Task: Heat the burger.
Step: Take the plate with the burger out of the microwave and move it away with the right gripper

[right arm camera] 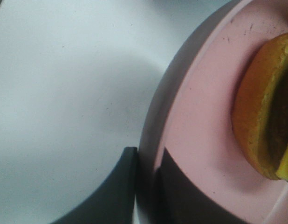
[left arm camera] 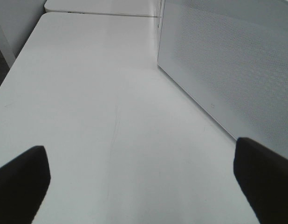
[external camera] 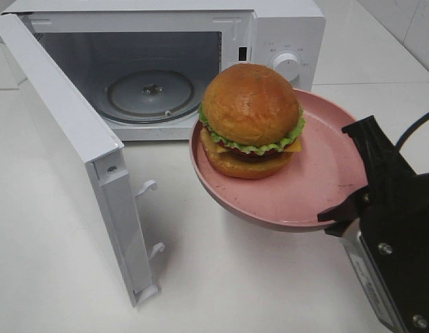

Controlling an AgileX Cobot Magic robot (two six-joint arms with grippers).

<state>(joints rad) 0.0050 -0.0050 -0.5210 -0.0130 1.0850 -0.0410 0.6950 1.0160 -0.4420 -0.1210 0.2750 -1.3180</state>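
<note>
Two tools are at work here, and only one is carrying anything. The right tool is clamping the rim of the pink plate, one finger above the rim and one below, and is holding the plate in the air, tilted, just in front of the open microwave. The burger is sitting on that plate, toward the side nearest the oven's mouth. The left tool is standing with its fingers wide apart and empty over the bare table, beside the perforated face of the microwave door.

Several things are looking risky from here. The plate is being pinched at one edge only, so the load is hanging away from the grip; the plate could be pivoting or slipping in the fingers as the arm travels. The tilt is leaning the tall burger, and I judge that a jolt could be sliding it across the smooth plate or toppling its domed bun. The far rim may be catching on the sill of the opening or on the control panel beside it if the move away is running too low or too far to the side. The glass turntable inside is being left behind, and setting down at a tilt could be leaving the plate rocking.

Some small grey characters are sitting around the dial, too fine to read; no brand name is showing.
</note>
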